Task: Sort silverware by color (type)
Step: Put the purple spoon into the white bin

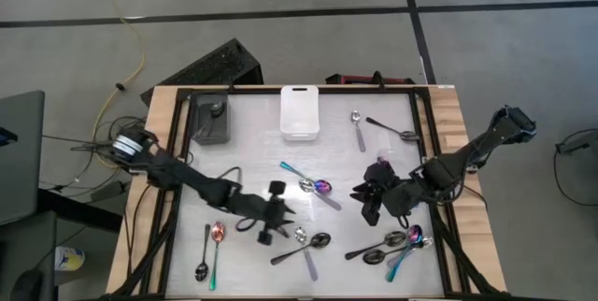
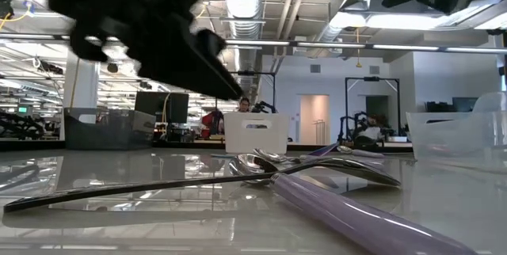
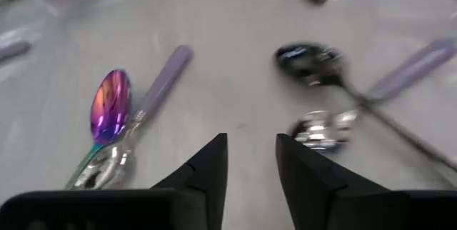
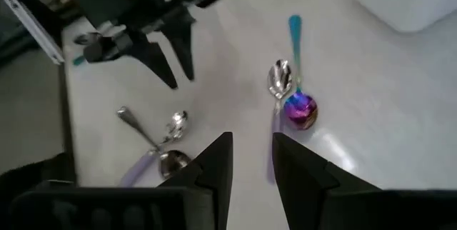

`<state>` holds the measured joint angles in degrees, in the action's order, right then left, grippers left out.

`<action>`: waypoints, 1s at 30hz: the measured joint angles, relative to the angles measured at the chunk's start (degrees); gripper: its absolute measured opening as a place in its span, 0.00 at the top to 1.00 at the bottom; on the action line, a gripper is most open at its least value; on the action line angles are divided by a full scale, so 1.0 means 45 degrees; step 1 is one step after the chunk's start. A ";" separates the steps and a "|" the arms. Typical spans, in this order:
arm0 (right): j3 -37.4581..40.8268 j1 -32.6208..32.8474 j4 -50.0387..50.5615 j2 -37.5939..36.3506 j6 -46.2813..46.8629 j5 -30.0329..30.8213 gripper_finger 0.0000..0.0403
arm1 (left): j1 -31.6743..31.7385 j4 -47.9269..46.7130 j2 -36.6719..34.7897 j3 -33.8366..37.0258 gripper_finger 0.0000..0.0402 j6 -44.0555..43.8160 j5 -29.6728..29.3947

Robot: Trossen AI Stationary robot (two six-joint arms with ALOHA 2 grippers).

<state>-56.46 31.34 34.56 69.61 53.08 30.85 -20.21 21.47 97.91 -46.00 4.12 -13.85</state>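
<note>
Spoons lie scattered flat on the white table. A rainbow spoon (image 1: pixel 320 187) lies crossed with a silver one (image 1: pixel 306 185) at the middle. A dark spoon (image 1: pixel 318 241) and a lilac-handled silver spoon (image 1: pixel 304 242) lie toward the near edge. My left gripper (image 1: pixel 288 211) hovers open between these two groups, fingers (image 3: pixel 214 166) pointing right. My right gripper (image 1: pixel 363 203) is open just right of the rainbow spoon (image 4: pixel 300 108) and faces left. Neither holds anything.
A dark bin (image 1: pixel 210 119) with a spoon inside and a white bin (image 1: pixel 299 112) stand at the far edge. More spoons lie far right (image 1: pixel 358 128), near right (image 1: pixel 392 245) and near left (image 1: pixel 210 250). A raised frame (image 1: pixel 434 151) borders the table.
</note>
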 joint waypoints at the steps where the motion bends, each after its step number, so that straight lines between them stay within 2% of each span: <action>1: 0.0062 0.0017 -0.0114 0.0150 -0.0181 0.0083 0.70 | 0.0177 -0.0468 0.0292 -0.0431 0.71 0.0064 -0.0004; 4: 0.0171 -0.0125 -0.0570 0.1063 -0.0716 0.0000 0.70 | 0.0668 -0.2355 0.0800 -0.1704 0.66 0.0414 -0.0009; 8: 0.0183 -0.0520 -0.1577 0.2922 -0.1480 -0.0290 0.70 | 0.1340 -0.5185 0.0539 -0.2812 0.62 0.0986 -0.0105; 11: 0.0158 -0.0858 -0.2378 0.4145 -0.1888 -0.0521 0.70 | 0.1904 -0.6895 -0.0286 -0.2894 0.61 0.0983 -0.0304; 14: 0.0168 -0.1228 -0.2838 0.5208 -0.1838 -0.0521 0.70 | 0.2566 -0.7778 -0.1533 -0.2014 0.62 0.0215 -0.0438; 19: 0.0150 -0.1731 -0.3810 0.6473 -0.1623 -0.1020 0.68 | 0.3153 -0.5319 -0.3969 0.0722 0.62 -0.1094 -0.0027; 22: 0.0171 -0.2028 -0.4273 0.7040 -0.1764 -0.1235 0.63 | 0.3158 -0.3496 -0.5072 0.1929 0.62 -0.1312 0.0035; 26: 0.0163 -0.2349 -0.4705 0.7614 -0.1773 -0.1417 0.52 | 0.3158 -0.2526 -0.5918 0.2503 0.62 -0.1093 0.0006; 30: 0.0126 -0.2605 -0.5058 0.8270 -0.1811 -0.1378 0.42 | 0.3175 -0.2456 -0.6005 0.2554 0.62 -0.0735 -0.0020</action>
<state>-55.89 19.62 11.80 106.83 44.93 24.65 -5.92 10.42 70.89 -34.50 0.81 -13.94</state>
